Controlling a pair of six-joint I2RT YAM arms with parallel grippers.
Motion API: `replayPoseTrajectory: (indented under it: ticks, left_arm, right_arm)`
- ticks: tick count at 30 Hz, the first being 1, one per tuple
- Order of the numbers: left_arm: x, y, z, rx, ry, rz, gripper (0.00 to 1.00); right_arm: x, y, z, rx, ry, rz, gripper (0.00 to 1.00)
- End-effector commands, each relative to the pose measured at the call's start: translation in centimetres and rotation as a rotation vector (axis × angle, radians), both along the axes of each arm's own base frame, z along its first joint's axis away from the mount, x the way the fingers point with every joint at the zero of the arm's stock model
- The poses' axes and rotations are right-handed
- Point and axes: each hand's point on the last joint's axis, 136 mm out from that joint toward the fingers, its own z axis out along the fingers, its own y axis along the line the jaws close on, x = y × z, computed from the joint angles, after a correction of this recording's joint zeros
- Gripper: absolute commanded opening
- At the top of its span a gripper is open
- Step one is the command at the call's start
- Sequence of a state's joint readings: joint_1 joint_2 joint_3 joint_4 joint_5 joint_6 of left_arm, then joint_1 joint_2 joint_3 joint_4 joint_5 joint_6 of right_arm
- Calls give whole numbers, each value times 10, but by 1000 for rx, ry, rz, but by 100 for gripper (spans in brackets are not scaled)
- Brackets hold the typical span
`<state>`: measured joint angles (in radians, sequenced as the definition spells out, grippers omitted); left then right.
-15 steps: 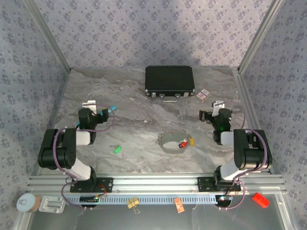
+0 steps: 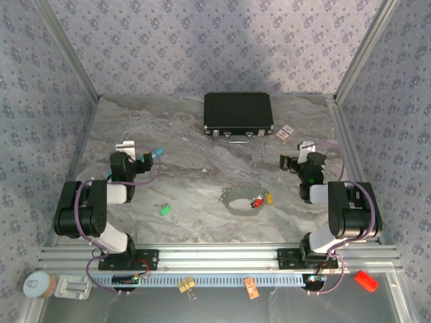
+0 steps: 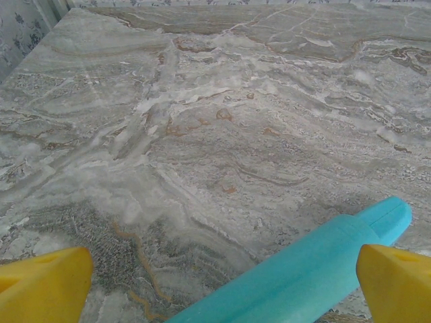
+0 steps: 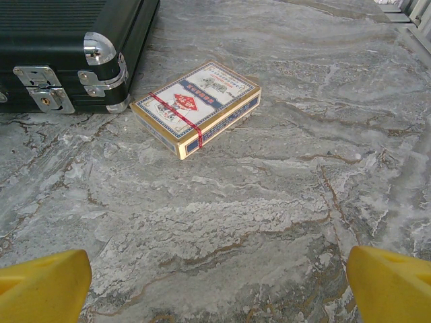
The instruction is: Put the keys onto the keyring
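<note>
While the right hand (image 4: 215,289) gapes, keyring (image 2: 241,201) lies apart.

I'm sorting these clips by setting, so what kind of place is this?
Probably a lab test cell for robot handling, not a home. The left arm and right arm are bolted to an aluminium rail at the edge of a marble-patterned table, and patterned panels in metal framing wall it in.

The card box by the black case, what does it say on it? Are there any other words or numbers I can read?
On the card box: a red diamond emblem and some print, too small and blurred to read.
On the black case: no words seen.
On the orange tag: too small to read.
Nothing here can be quoted.
</note>
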<state>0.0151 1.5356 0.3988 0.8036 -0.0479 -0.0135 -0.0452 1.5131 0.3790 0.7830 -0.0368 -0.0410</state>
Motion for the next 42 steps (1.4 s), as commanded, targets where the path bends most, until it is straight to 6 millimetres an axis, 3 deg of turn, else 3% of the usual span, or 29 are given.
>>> replayPoseTrajectory:
  ticks: [1, 10, 13, 16, 20, 23, 29, 33, 39, 42]
  left_arm:
    - [6, -1, 7, -20, -22, -7, 100]
    - [6, -3, 9, -23, -29, -26, 100]
    - [-1, -14, 24, -14, -37, -82, 100]
    - [-9, -8, 48, 8, -29, -26, 100]
    - [-25, -3, 75, -64, -71, 44, 100]
    - [-38, -8, 83, -172, -73, 58, 100]
    - [-55, -37, 90, -375, -37, 13, 98]
    - [-69, -92, 84, -422, 24, -127, 97]
    - [-101, -155, 71, -385, 101, -328, 97]
    - [-114, -167, 55, -352, 146, -365, 96]
  right_arm:
    - [6, -3, 6, 1, -13, -20, 99]
    - [6, -3, 8, 2, -21, -19, 99]
    - [7, 0, 29, -6, 23, -8, 99]
    - [2, -2, 54, 58, 110, -61, 99]
    - [-18, 5, 65, 185, 185, -135, 99]
    - [-40, 17, 65, 253, 233, -167, 96]
    - [-96, 59, 43, 373, 469, -175, 87]
    - [-124, 110, 35, 322, 559, 5, 86]
    - [-137, 162, 43, 97, 484, 269, 86]
    - [-139, 196, 50, 51, 416, 443, 84]
